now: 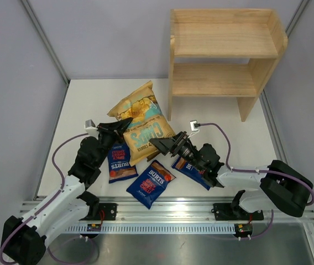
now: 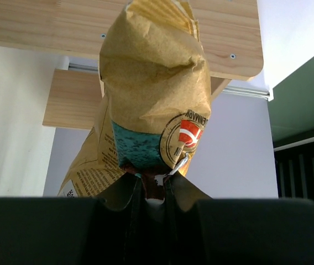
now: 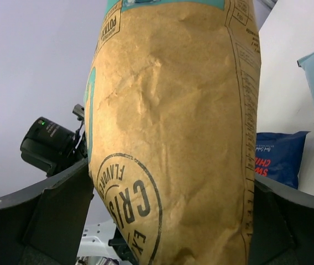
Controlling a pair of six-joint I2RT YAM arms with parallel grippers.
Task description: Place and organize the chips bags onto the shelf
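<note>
- We find the left fingers (image 2: 186,194) closed on the left side edge of the golden-yellow crisp bag (image 1: 137,102). The left wrist view shows the paper pinched between them, with the bag rising clear above the pinch.
- The right fingers (image 3: 63,193) stand wide apart and grip nothing. The right wrist view shows the same golden-yellow bag filling the gap between them, one finger on each side. We cannot tell whether either finger touches the paper.
- The held bag's long axis runs from the far left to the near right, with the left pinch on its side. We cannot judge from above how steeply it is raised.
- The shelf stands at the far right of the table (image 1: 90,110), close to the bag. No packet is on either tier.
- The pale blue bag (image 1: 148,138) lies flat on the table beneath the held bag, which hides most of it from above.
- Three dark blue BURTS packets lie flat nearer the arms: one left (image 1: 121,163), one centre (image 1: 150,183), and one right (image 1: 189,165), which is partly covered by the right arm.
- In our judgement the right arm is the nearer to the shelf and is placed to take the bag across its width. The left arm would have to reach diagonally far and right to shelve it alone.
- We assess the task as barely begun, with all five bags off the shelf.
</note>
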